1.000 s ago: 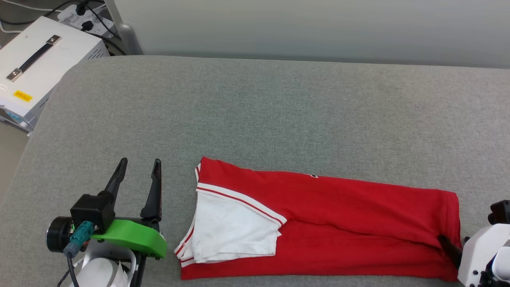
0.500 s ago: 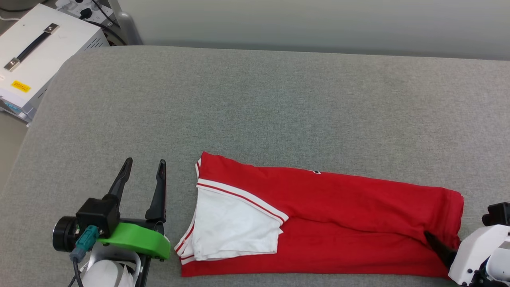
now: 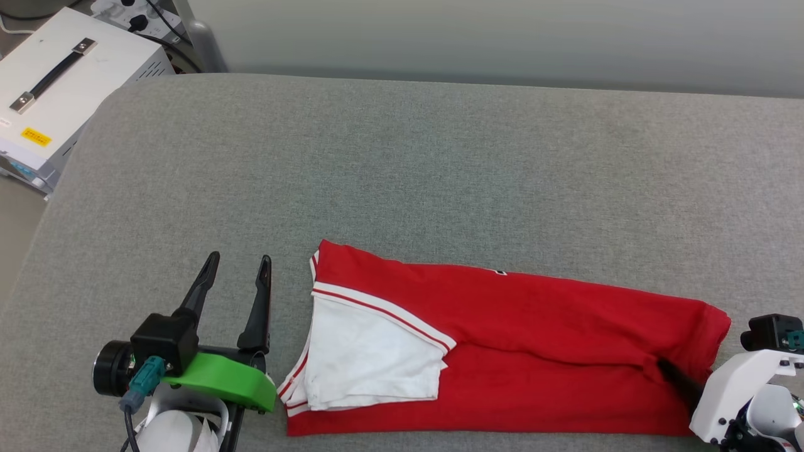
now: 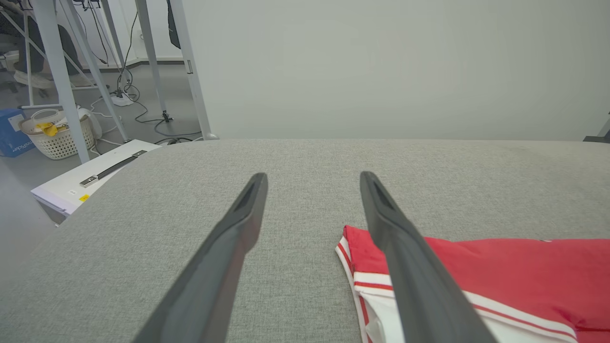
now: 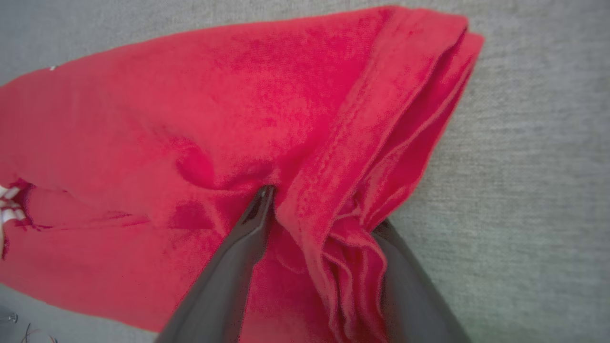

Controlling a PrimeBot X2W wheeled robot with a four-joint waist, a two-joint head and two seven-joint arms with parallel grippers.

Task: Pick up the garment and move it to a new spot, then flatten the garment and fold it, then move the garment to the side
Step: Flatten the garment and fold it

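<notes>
A grey cloth tabletop runs to a pale wall, with a white case off its far left corner. The garment lies folded along the near edge. The left tool, spread wide and empty, is just left of it. The right tool straddles its bunched right hem; whether it grips, I cannot tell.

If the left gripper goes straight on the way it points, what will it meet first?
Probably nothing nearby: the left gripper points over bare grey surface, passing beside the garment.
</notes>
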